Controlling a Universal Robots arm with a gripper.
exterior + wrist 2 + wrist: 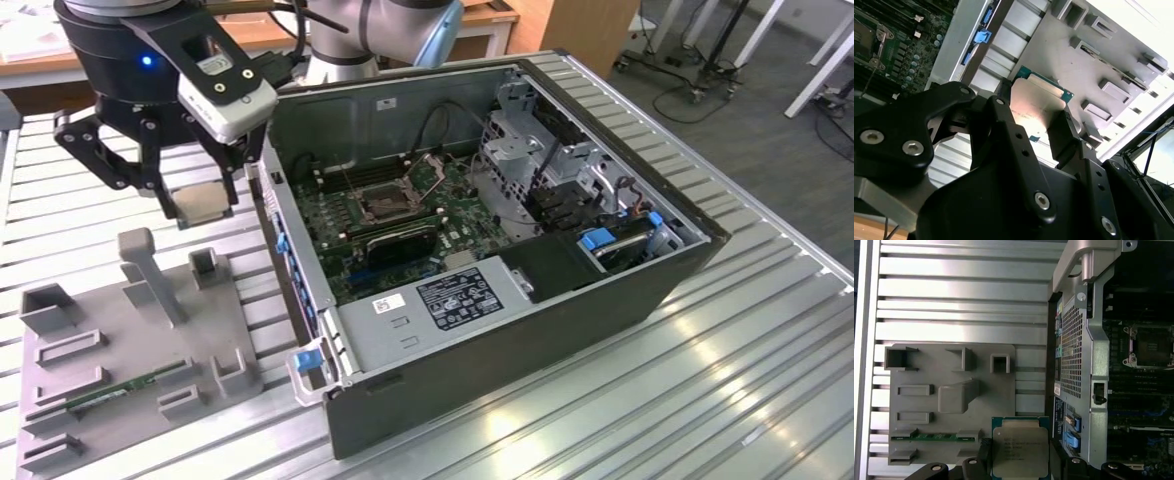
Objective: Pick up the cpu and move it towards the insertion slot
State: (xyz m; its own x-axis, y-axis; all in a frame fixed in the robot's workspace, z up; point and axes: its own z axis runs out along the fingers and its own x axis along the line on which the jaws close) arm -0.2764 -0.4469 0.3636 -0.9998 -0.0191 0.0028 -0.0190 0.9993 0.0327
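Ribbed aluminium table slats (747,400) ran under everything, with office floor and chair legs beyond. Over them, clear of the grey plastic fixture tray (929,365), hung the small flat square cpu (1020,452), its silvery-white metal lid ringed by a tan-green rim; in the first wrist view its printed lid faced the camera, and in the second wrist view its pale face caught a warm glare with the teal edge showing. It looked thin, rigid and flat, held level so far as could be judged. The black two-fingered gripper (1020,460) was closed onto it to about the chip's own width, one finger on each of two opposite edges. In the exterior view the gripper (200,205) held the chip above the slats between the tray and the open dark-grey computer case (534,330), just outside the case's near wall. So the pick appeared done: the chip was off the tray and in the air. The carry seemed only partly made, since the square insertion slot (387,203), a dark-centred socket in a silvery frame on the green motherboard (454,235), lay inside the case, well apart from the chip. On the tray, a long thin green memory stick (934,437) rested in its holder, away from the gripper.
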